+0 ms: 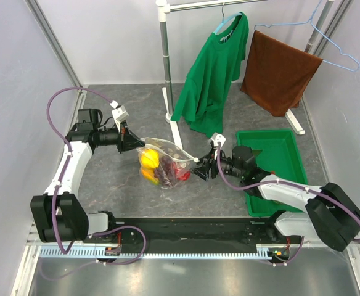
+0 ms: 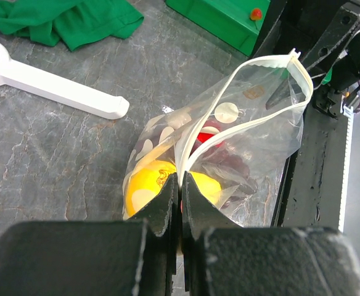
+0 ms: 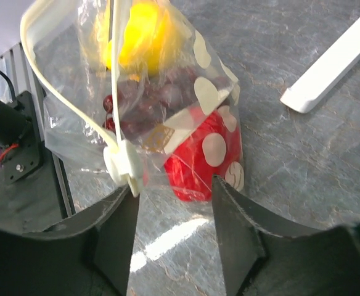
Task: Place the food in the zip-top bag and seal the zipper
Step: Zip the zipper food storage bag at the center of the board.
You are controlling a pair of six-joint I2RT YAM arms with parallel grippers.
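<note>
The dotted zip-top bag (image 1: 163, 161) lies on the table between both arms, its mouth open in a loop. Inside are the yellow fruit (image 1: 148, 159), the purple grapes (image 1: 166, 173) and the red pepper (image 1: 182, 174). My left gripper (image 1: 133, 143) is shut on the zipper strip (image 2: 241, 105) at the bag's left end, just above the yellow fruit (image 2: 142, 188). My right gripper (image 3: 175, 188) is open at the bag's right end. The white slider (image 3: 123, 165) sits at its left fingertip, and the red pepper (image 3: 195, 166) lies just beyond the jaws.
A green tray (image 1: 291, 161) lies under the right arm. A white rack pole (image 1: 165, 55) with a foot (image 1: 174, 126) stands behind the bag, holding a green shirt (image 1: 214, 68) and a brown towel (image 1: 278, 71). Walls close both sides.
</note>
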